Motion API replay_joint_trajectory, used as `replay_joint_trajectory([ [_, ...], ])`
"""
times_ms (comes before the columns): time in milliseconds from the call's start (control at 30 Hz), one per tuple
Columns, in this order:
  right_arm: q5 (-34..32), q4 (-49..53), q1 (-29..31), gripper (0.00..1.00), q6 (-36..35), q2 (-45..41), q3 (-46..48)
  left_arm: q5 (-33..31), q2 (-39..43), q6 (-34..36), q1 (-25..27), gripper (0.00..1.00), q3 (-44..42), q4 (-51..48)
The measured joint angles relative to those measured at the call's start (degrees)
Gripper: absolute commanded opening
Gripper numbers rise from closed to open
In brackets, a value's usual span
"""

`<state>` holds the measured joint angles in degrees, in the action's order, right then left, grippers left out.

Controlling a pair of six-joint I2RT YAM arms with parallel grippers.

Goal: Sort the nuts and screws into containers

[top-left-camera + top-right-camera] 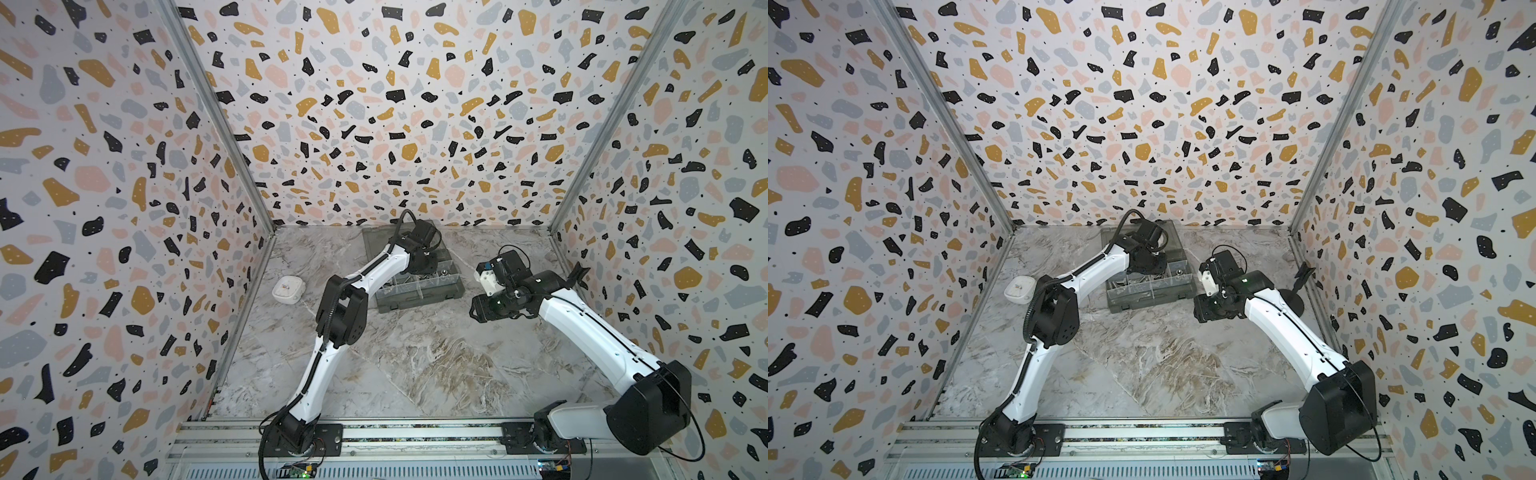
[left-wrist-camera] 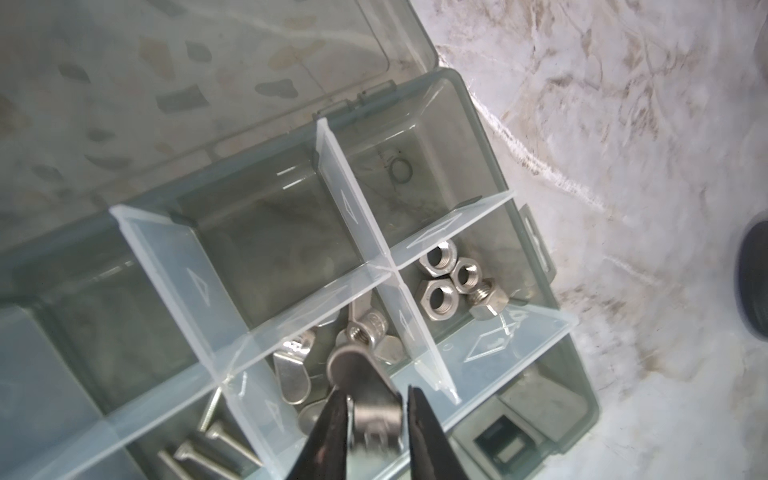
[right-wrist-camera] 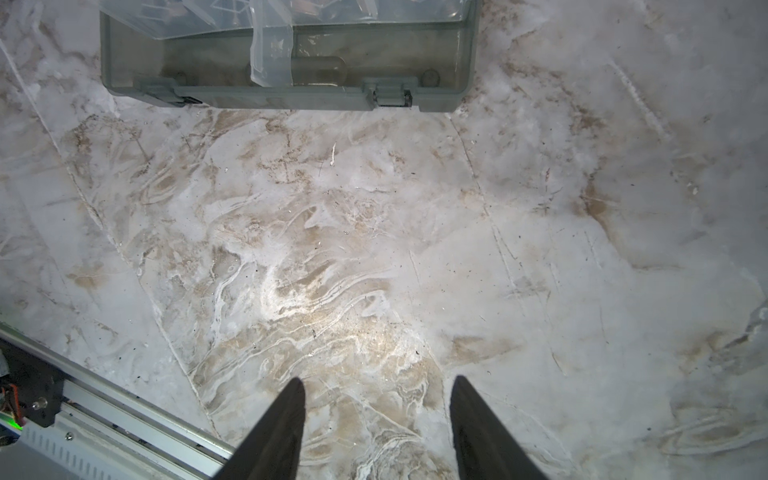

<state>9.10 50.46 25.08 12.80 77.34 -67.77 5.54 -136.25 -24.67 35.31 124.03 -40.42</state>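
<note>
Our left end effector [image 2: 375,390] hangs over the box [image 2: 490,166]. Its two black fingers [image 2: 332,432] stand a little apart. A wing nut [image 2: 376,415] is between them. It looks blurry, and we see a thin gap beside it, so the fingers do not squeeze it.

Right under it is a compartment [image 2: 322,353] with more wing nuts [image 2: 291,374] lying in it. The one to its right has a few hex nuts [image 2: 438,297], close together. The one to its left has a few screws [image 2: 208,449]. Clear dividers [image 2: 361,216] stand between them.

The lid [image 2: 166,83] is open and lies flat on the far side of the box. In both top views the box [image 1: 419,301] [image 1: 1150,301] sits at the far middle of the desk [image 1: 415,365]. A small white case [image 1: 289,289] [image 1: 1020,289] lies on the desk to its left, well apart from it.

Our right end effector [image 3: 377,379] has its fingers [image 3: 282,424] wide apart and holds nothing. It hangs over the desk [image 3: 374,208], to the right of the box and nearer than it. Its own camera shows the near wall of the box [image 3: 291,93].
</note>
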Motion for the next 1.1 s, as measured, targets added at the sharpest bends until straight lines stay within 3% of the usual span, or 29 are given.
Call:
replay_joint_trajectory([
  [33,0.0,0.11,0.0,0.58,0.0,0.13,0.0,0.13,0.0,-0.07,-0.02,0.82,0.0,0.13],
  [133,0.02,0.15,0.0,0.58,0.0,0.24,-0.07,0.98,0.0,0.22,-0.07,1.0,0.11,0.17],
  [300,0.09,-0.17,0.0,0.58,-0.22,1.31,-1.05,1.27,1.66,1.31,-0.24,1.0,-0.17,0.17],
  [400,0.07,-1.14,-0.02,0.58,-0.68,2.71,-1.95,-0.76,7.58,2.38,-0.39,1.0,-4.76,0.76],
  [500,-0.59,-3.28,-0.09,0.58,-1.4,4.66,-2.97,-4.42,19.17,3.08,-1.33,1.0,-15.72,4.15],
  [600,-2.86,-6.32,-0.59,0.58,-1.95,5.9,-3.34,-8.48,33.29,2.34,-5.44,1.0,-30.21,10.86],
  [700,-8.55,-10.23,-1.97,0.59,-1.55,5.95,-3.39,-12.44,47.19,0.02,-14.78,1.0,-47.15,20.81],
  [833,-15.74,-18.1,-6.1,0.61,-1.33,5.4,-2.25,-19.87,58.01,-2.21,-25.88,1.0,-64.78,30.01],
  [900,-17.99,-22.25,-8.63,0.76,-1.62,4.98,-0.66,-22.6,60.06,-1.64,-26.6,1.0,-70.84,32.76],
  [1000,-20.46,-29.31,-11.26,0.79,-2.4,4.26,3.8,-26.23,60.61,0.13,-25.77,1.0,-75.95,36.81],
  [1067,-21.46,-34.84,-12.13,0.86,-2.71,3.02,8.87,-29.27,61.26,1.77,-25.49,1.0,-78.82,40.74],
  [1100,-21.77,-37.9,-12.39,0.99,-2.84,1.92,12.24,-30.91,62.05,2.95,-25.51,1.0,-80.56,43.34],
])
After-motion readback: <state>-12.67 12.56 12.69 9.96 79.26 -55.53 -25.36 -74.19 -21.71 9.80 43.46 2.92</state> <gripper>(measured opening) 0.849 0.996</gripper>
